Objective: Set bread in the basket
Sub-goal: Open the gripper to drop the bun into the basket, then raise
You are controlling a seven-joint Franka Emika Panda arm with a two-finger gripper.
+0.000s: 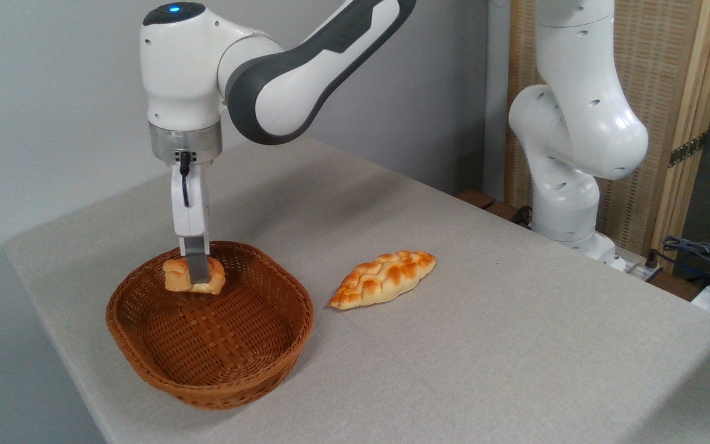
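You've got the gripper pointing straight down, letting go of the bread inside the basket, w/ the basket near the table's front-left edge. Braided loaf lies just right of it, mid-table, not touching.

White arm, dark grey joint covers, blue light, black cable.

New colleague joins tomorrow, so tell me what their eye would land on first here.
First, the white arm's gripper reaching straight down, letting go of the small bun over the far side of the brown wicker basket at the table's left. Next, the braided loaf lying on the grey table just right of the basket.
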